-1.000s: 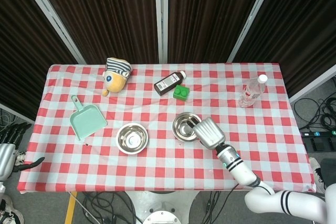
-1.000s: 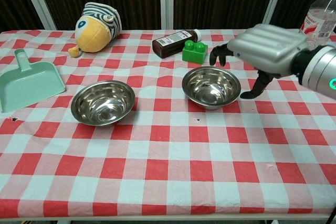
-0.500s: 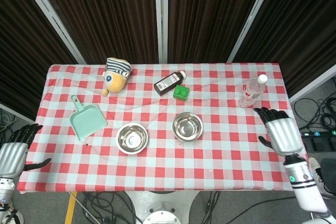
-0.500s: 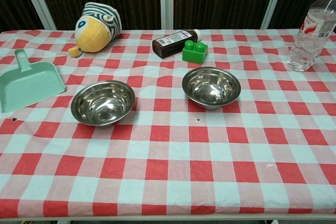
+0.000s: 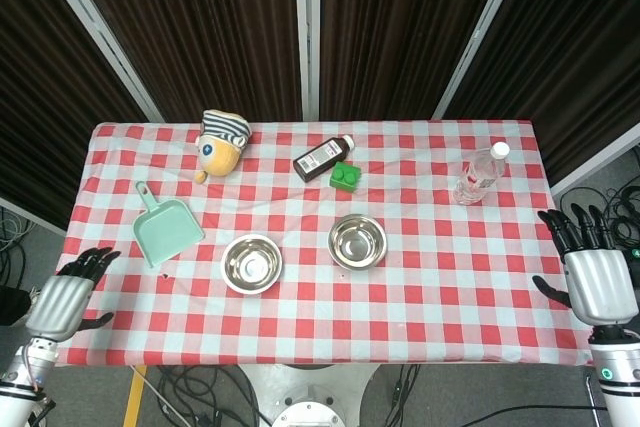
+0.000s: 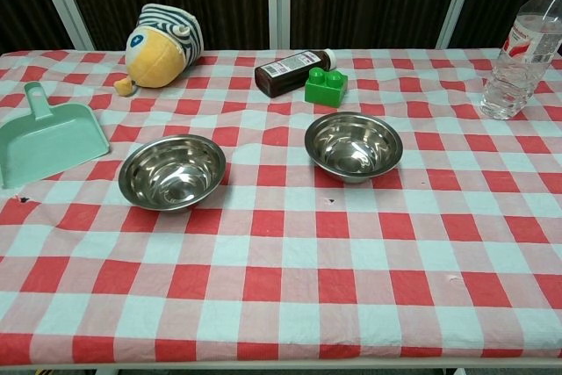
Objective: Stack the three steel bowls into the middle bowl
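- Two steel bowls sit mid-frame, apart: left bowl (image 5: 251, 262), right bowl (image 5: 357, 241).
- Only the head view shows the left hand (image 5: 62, 301) and right hand (image 5: 594, 277), at the frame's lower corners, fingers spread, holding nothing.

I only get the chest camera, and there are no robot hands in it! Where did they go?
Observer: The right hand is out past the right edge of the table, fingers spread, holding nothing.
Operator: And the other one?
Observer: The left hand is at the table's left front corner, holding nothing too.
Operator: Is either close to a bowl?
Observer: No, both are far from the left bowl and the right bowl.
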### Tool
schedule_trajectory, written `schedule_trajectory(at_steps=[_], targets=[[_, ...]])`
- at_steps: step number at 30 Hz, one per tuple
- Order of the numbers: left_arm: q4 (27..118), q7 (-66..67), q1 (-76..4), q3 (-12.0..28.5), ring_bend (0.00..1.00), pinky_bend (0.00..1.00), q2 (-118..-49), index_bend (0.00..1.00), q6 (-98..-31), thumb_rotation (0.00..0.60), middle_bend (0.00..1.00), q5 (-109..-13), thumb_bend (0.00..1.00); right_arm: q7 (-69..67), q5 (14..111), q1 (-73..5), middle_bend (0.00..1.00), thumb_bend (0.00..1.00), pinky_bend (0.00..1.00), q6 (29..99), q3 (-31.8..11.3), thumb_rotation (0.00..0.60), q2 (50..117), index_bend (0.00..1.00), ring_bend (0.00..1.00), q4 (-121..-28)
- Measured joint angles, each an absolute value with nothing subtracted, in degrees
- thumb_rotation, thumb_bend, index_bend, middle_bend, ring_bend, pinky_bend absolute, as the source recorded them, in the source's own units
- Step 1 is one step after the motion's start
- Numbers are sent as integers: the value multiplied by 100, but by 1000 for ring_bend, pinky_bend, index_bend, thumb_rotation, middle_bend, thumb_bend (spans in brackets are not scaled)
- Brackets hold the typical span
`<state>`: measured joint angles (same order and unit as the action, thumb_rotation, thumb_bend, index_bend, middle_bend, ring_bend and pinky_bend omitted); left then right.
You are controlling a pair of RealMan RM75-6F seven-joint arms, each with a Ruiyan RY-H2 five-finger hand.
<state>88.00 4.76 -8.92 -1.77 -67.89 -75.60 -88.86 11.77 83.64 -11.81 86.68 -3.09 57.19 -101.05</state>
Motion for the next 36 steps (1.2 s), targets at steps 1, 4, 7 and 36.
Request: schedule_trajectory(at_steps=[1,4,7,36], targets=[[8862,537,-908,-203,143,310,-6788,164,-7531,600,215,-8915,94,1159,8328,-1185,139,87,0,8640,-337,600,5709,116,27,-10108],[9089,731,-973,-284,143,309,-6783,164,-7441,600,215,-9047,94,1119,8271,-1208,136,90,0,8581,-439,600,5667,113,28,-10153],[9285,946,-1072,-334,147,307,-6800,164,-7331,600,215,-9179,97,1106,8247,-1223,136,90,0,8549,-506,600,5643,113,28,-10193],[9778,3063,-2052,-63,892,864,-8075,258,-6177,600,300,-8712,212,900,8153,-1049,140,101,54,8630,-785,600,5523,104,53,-10159]])
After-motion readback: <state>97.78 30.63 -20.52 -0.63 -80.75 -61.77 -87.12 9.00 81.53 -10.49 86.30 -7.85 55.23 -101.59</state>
